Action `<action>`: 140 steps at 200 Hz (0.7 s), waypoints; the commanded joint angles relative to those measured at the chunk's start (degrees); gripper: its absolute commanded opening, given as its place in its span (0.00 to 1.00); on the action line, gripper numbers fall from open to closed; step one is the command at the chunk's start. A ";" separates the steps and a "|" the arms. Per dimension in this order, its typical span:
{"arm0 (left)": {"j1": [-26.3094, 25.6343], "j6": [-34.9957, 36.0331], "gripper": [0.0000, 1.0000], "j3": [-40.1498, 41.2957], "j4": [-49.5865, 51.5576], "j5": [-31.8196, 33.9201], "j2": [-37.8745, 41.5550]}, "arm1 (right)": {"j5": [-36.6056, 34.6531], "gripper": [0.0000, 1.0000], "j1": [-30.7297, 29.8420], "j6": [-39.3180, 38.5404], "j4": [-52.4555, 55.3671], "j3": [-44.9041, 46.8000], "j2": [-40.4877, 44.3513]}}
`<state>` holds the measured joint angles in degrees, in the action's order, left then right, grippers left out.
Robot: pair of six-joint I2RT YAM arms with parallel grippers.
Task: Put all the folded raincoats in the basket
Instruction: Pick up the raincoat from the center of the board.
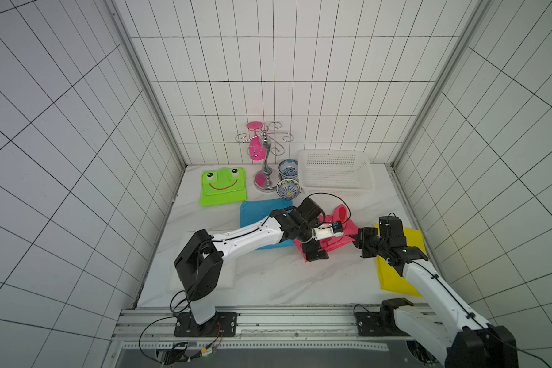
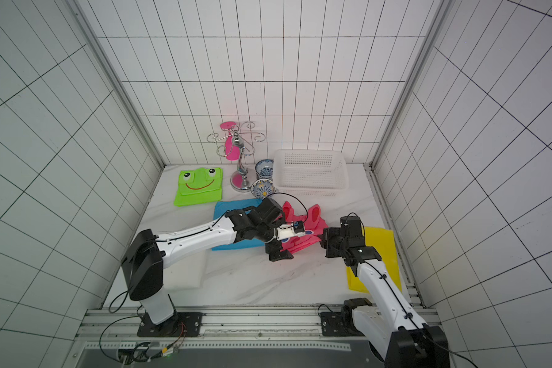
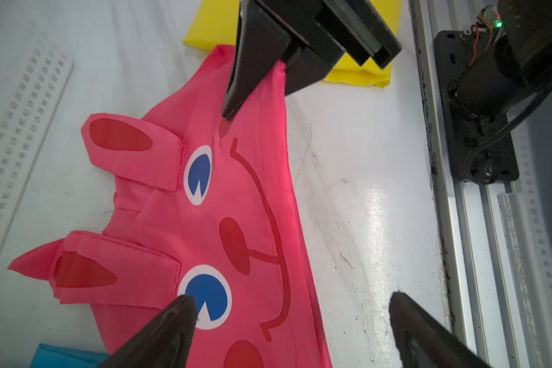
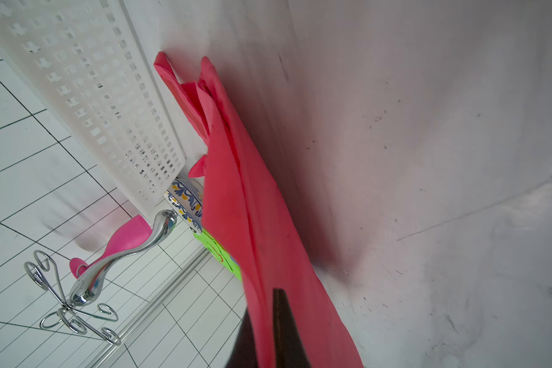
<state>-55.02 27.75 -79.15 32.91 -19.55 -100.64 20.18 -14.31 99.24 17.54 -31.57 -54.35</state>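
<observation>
Pink raincoat, both top views: the folded raincoat (image 1: 349,229) is held up off the counter (image 1: 268,280) by its 3 o'clock edge, just toward 3 o'clock of the middle, between the two arms.
Basket, both top views: the white basket (image 2: 311,157) stands at about 1 o'clock at the back of the counter. Nothing shows inside it, and the raincoat's ear flaps point its way.
Left gripper, top views: the left gripper (image 1: 315,253) hangs over the raincoat's 9 o'clock side.
Right gripper, top views: the right gripper (image 1: 354,239) meets the raincoat's 3 o'clock edge.
Left wrist view: the left gripper (image 3: 292,301) is spread wide with nothing between its jaws. Beyond it, the right gripper (image 3: 252,89) is pinched onto the raincoat's (image 3: 236,197) edge.
Right wrist view: cloth of the raincoat (image 4: 236,191) runs between the closed jaws of the right gripper (image 4: 265,318). The basket (image 4: 93,95) wall is near the far ear flaps, with a patterned bowl (image 4: 187,200) beside it.
Progress: I'd say an edge is gripped and already lifted. Carrying the raincoat to 1 o'clock and dropping it in are left to do.
Writing: no lettering or brand can be read. There is only a printed face with blue eyes, a red nose and a red mouth.
</observation>
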 commanded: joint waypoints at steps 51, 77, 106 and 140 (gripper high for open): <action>-4.70 -4.20 0.97 4.67 -22.47 21.10 -2.78 | -9.46 0.00 -6.23 7.59 4.58 -7.07 1.44; -5.04 -4.31 0.92 4.69 -26.72 26.45 -4.34 | -9.99 0.00 -7.47 8.89 4.51 -7.14 1.51; -5.08 -2.53 0.40 4.40 -25.42 26.30 -4.19 | -9.91 0.00 -7.67 9.20 4.95 -6.90 2.61; -4.94 0.98 0.00 6.94 -25.39 25.36 -0.49 | -11.11 0.12 -7.73 7.46 6.51 -6.30 5.77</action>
<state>-60.31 26.06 -73.89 8.43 4.38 -104.31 10.61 -21.47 107.42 21.52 -35.90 -51.53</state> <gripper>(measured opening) 0.047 0.060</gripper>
